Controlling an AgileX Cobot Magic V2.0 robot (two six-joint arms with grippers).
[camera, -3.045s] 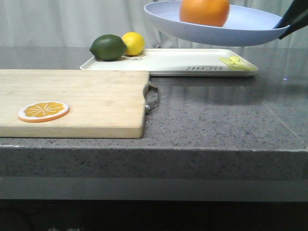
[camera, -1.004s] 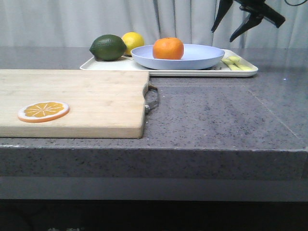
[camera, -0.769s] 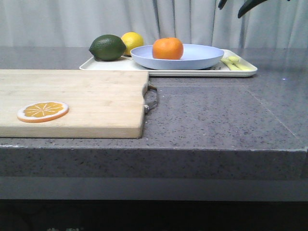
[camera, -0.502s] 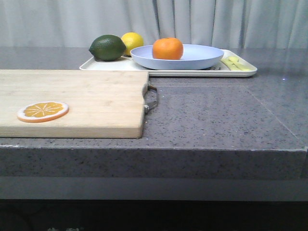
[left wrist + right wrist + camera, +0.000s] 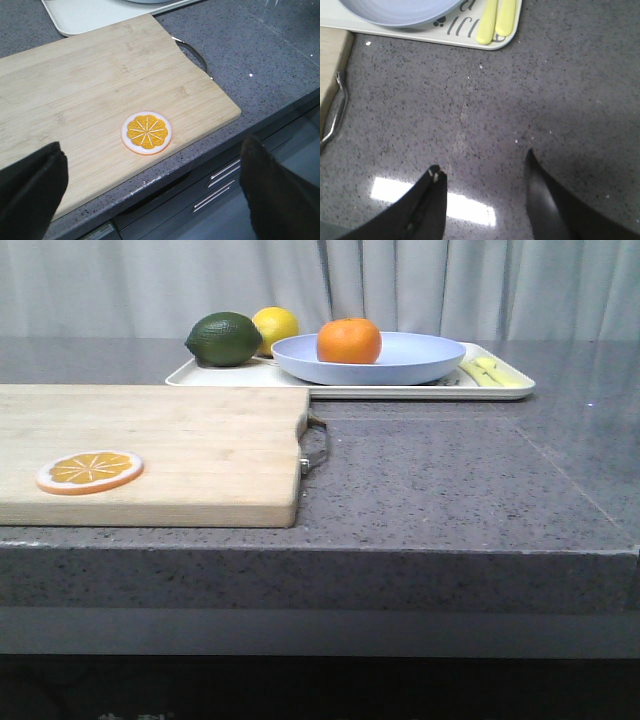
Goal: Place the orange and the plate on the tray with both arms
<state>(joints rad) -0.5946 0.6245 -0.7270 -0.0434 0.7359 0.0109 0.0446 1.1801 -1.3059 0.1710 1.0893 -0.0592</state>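
Observation:
The orange (image 5: 349, 341) sits in the lavender-blue plate (image 5: 420, 362), and the plate rests on the cream-white tray (image 5: 340, 390) at the back of the counter. In the right wrist view the plate's rim (image 5: 400, 12) and the tray's corner (image 5: 470, 35) show at the top. My right gripper (image 5: 482, 167) is open and empty above bare grey counter, well short of the tray. My left gripper (image 5: 150, 150) is open and empty, high over the front edge of the wooden board. Neither gripper shows in the front view.
A green lime (image 5: 224, 338) and a yellow lemon (image 5: 277, 328) sit on the tray's left end, yellow utensils (image 5: 488, 370) on its right end. A wooden cutting board (image 5: 150, 450) with a metal handle (image 5: 315, 445) holds an orange slice disc (image 5: 90, 471).
The plate with the orange went from held in the air down onto the tray. The right gripper let go, rose and left the front view.

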